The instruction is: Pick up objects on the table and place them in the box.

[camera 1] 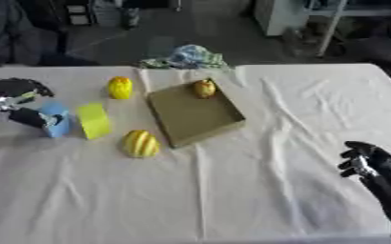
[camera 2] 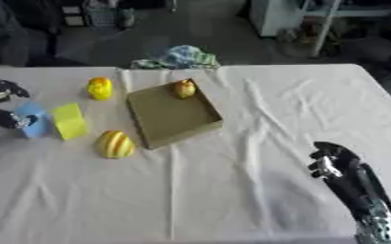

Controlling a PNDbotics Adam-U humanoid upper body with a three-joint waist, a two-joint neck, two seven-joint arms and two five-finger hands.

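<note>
Box (camera 1: pixel 195 114) mid-table, one yellowish fruit (camera 1: pixel 204 88) in its far corner. Left of it we note a yellow fruit (camera 1: pixel 119 87), a striped one (camera 1: pixel 140 143), a yellow-green block (camera 1: pixel 94 120). Left hand (camera 1: pixel 15 102) reaches for a blue object (camera 1: pixel 55 119); right eye view crops that hand. Right hand (camera 2: pixel 332 159) idles, fingers relaxed.

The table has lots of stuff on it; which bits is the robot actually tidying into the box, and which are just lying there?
Part of the job:
box
pear-like fruit, already in the box
yellow fruit
striped fruit
yellow block
blue object, at the left hand

Just lying about:
crumpled cloth at the far edge
white tablecloth
right hand, idle
</note>
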